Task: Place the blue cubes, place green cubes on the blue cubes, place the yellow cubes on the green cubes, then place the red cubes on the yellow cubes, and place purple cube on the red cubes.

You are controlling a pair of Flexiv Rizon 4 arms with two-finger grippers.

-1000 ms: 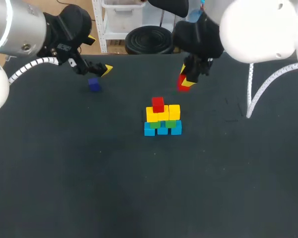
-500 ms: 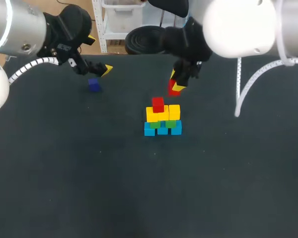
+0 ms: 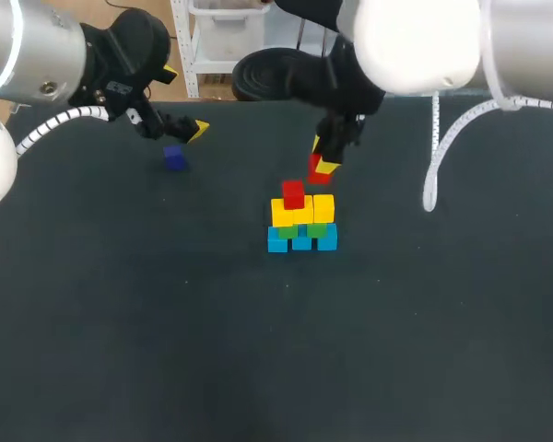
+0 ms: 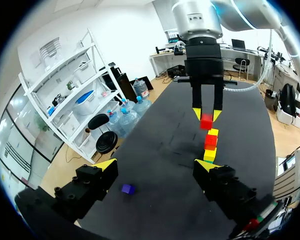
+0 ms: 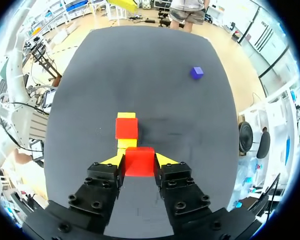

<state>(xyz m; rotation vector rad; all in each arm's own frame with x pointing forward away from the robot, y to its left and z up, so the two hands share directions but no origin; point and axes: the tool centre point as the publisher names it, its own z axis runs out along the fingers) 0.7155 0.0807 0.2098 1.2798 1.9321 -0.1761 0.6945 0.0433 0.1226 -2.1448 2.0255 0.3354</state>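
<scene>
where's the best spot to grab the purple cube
Two opposite side faces, coming straight down from above: the purple cube sits flat and alone on the table, all sides free. The open left gripper is nearest.

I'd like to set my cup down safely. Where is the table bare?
The near half of the table, in front of the block stack, is bare, as is the stretch between stack and purple block. It is crowded above the stack, where the right pincer holds a red block.

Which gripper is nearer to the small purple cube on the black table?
Left. The left gripper hovers open close by the small purple cube; the right gripper, shut on a red cube, is far off by the stack.
</scene>
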